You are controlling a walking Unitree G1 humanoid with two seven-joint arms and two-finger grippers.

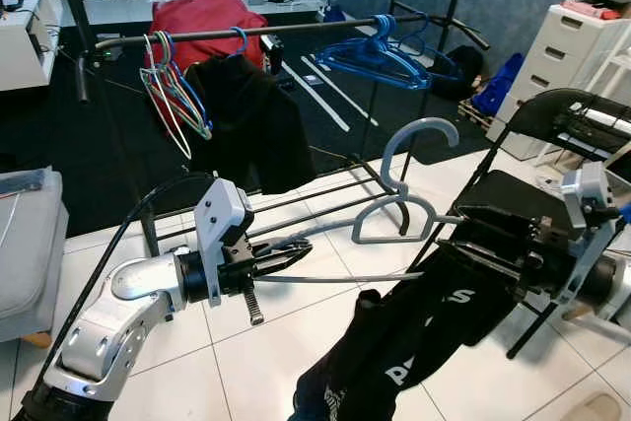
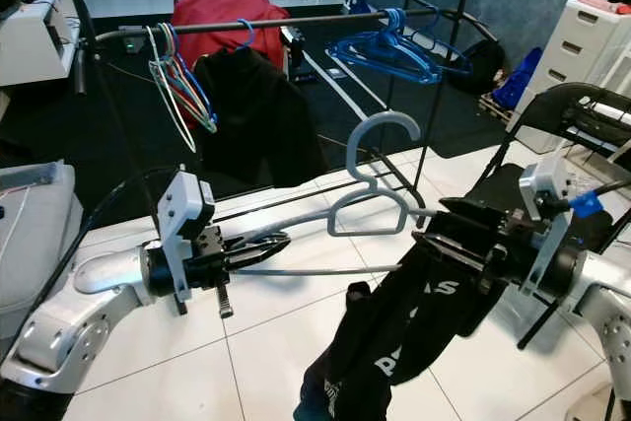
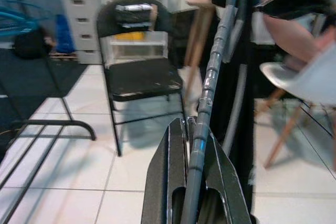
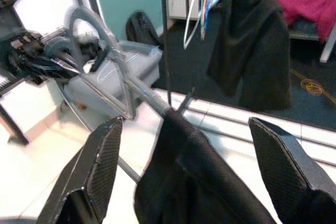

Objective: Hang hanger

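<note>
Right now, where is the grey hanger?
The grey hanger is out in front of the robot between its arms: the left pincer grips one end, dark trousers drape over the other, and the rail stands beyond.

From head height we look forward and down in both eye views, across the white tiled floor [image 1: 296, 342] toward the clothes rail [image 1: 246, 32]. Our wrist views sit close behind their fingers, sharing the grey hanger [image 2: 380, 204] between them.
</note>
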